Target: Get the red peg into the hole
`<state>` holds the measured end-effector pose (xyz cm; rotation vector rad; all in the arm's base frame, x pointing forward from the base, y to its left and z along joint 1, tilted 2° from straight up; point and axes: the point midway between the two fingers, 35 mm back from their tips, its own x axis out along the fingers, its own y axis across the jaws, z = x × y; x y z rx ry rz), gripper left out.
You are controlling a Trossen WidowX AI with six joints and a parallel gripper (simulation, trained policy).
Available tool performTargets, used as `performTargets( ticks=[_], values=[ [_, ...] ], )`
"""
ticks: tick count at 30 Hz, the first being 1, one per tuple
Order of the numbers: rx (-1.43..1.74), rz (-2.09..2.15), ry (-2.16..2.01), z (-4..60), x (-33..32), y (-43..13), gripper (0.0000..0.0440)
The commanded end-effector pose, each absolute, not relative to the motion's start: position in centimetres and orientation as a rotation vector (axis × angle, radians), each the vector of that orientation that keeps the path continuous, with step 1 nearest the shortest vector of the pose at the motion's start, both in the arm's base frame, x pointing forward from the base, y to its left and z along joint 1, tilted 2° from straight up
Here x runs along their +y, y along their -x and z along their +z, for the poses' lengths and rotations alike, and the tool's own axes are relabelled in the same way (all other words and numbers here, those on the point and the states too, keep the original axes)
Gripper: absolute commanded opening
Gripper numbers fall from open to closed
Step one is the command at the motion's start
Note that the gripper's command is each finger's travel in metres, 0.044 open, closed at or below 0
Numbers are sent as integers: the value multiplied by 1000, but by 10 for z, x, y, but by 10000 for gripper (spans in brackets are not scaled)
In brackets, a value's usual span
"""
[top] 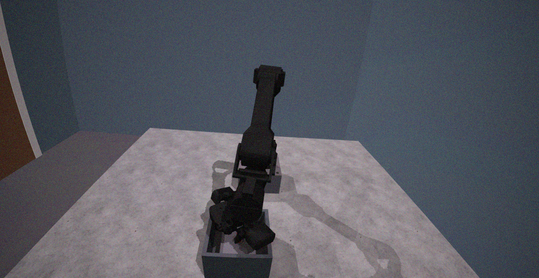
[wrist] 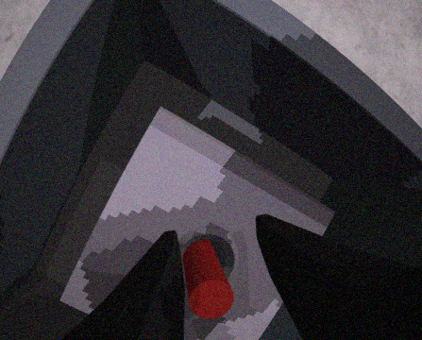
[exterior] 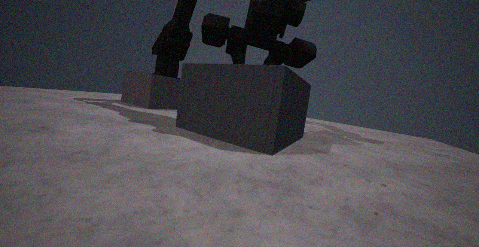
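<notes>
The red peg (wrist: 211, 297) stands between the fingers in the wrist view, leaning slightly. Its lower end is at the left part of the dark hole (wrist: 227, 257) in the pale plate (wrist: 159, 170) (top: 229, 247); how deep it sits I cannot tell. The dark end of the hole shows to its right. My gripper (wrist: 217, 234) is partly open inside the grey box (top: 237, 255) (exterior: 227, 101) (wrist: 26, 71). The left finger is close beside the peg, and a gap shows at the right finger. The top and exterior views hide the peg and the fingertips.
The box walls rise around the fingers and the plate. The arm's base block (exterior: 135, 90) (top: 274, 185) stands behind the box on the pale table (top: 339, 185) (exterior: 167, 192). Shadows of the arm lie across the table.
</notes>
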<state>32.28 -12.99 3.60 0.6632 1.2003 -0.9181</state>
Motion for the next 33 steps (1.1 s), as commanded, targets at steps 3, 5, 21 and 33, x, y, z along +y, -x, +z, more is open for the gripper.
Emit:
performTargets(
  ticks=[3,5,21,33],
  values=[
    [1190,-903,-636,37,-141,-338,233],
    [1185,-899,-627,39,-145,-343,276],
    [1066,-898,-578,62,-182,-380,440],
    [1027,-905,-567,69,-192,-388,440]
  ],
)
